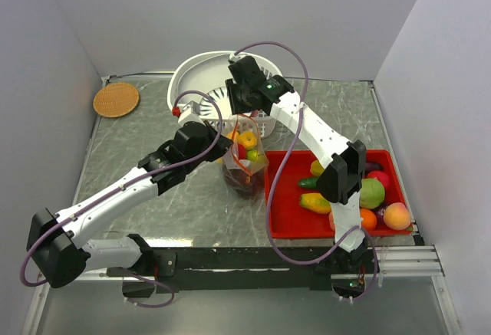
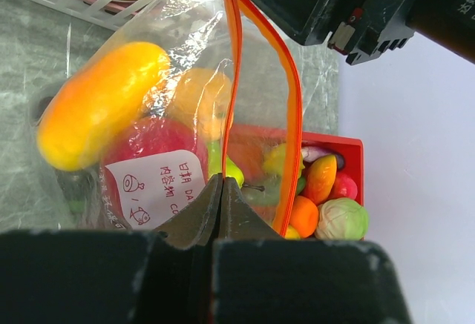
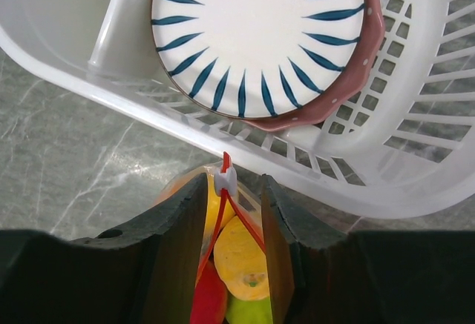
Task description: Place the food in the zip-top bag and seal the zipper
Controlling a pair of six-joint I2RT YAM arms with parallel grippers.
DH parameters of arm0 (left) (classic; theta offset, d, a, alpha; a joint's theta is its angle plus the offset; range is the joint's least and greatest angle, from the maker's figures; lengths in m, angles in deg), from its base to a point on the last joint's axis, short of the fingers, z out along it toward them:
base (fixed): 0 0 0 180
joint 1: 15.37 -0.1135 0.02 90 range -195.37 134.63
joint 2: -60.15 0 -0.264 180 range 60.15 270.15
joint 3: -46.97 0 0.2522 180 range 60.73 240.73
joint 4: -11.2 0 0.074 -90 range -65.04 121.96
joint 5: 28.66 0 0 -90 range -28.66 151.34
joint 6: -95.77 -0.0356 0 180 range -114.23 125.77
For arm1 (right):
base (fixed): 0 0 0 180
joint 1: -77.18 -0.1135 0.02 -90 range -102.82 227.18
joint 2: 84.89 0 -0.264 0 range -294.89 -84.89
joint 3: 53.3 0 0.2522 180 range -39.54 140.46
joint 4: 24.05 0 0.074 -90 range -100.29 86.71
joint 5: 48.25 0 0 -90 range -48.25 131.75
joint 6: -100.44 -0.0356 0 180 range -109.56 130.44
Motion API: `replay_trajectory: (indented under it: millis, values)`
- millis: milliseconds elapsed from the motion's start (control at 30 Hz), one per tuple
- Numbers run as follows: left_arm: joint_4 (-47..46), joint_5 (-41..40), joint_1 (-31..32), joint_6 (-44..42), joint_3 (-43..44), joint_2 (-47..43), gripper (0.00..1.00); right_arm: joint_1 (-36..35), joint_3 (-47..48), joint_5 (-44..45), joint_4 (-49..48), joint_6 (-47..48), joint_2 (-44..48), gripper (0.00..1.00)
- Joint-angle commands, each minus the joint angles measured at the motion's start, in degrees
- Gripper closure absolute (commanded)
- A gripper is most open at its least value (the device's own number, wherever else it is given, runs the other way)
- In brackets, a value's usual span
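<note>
- We are finding the zip-top bag [image 1: 245, 168] standing mid-table, just left of the red tray [image 1: 393, 163], with some food [image 2: 96, 105] showing inside it.
- Its zipper [image 2: 231, 79] is running near to far, up to the right gripper [image 3: 231, 213].
- The left gripper is pinching the left side of the bag's rim, fingers pressed together.
- The right gripper's fingers are straddling the white slider [image 3: 226, 181] at the far end, spread and not touching it.

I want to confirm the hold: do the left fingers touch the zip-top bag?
Touching. The left wrist view shows the left fingers pinched shut on the zip-top bag plastic.
</note>
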Motion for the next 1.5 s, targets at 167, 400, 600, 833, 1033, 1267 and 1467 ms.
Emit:
replay_trajectory:
  millis: [167, 400, 600, 833, 1033, 1267, 1467]
  values:
    - [-2.51, 0.33, -0.09, -0.55, 1.10, 0.00, 0.98, -0.71, 0.77, 0.39, -0.72, 1.69, -0.76, 0.65]
    - [-2.52, 0.24, -0.09, -0.63, 1.01, -0.18, 0.98, -0.70, 0.95, 0.39, -0.63, 1.69, -1.55, 0.70]
    - [-1.82, 0.50, -1.40, -1.07, 1.62, 0.09, 0.95, -0.70, 0.07, 0.13, -1.86, 1.16, 0.11, 0.91]
    - [-1.46, 3.05, -9.48, -4.23, 4.00, -1.05, 0.67, -0.62, -4.31, -5.22, -5.02, 0.55, 4.86, 0.98]
    - [-5.67, 5.25, -14.41, -14.59, 7.25, 0.61, 0.75, -1.05, -10.21, -8.84, -8.53, -0.68, 10.22, 1.00]
    - [-22.35, 20.43, -20.65, -24.88, 3.48, 1.14, 0.83, -1.32, -13.46, -17.17, -11.35, -1.47, 14.53, 1.00]
    - [-31.16, 32.48, -26.18, -29.20, -0.92, 0.35, 0.81, -2.11, -15.31, -20.88, -11.96, -1.56, 18.04, 1.00]
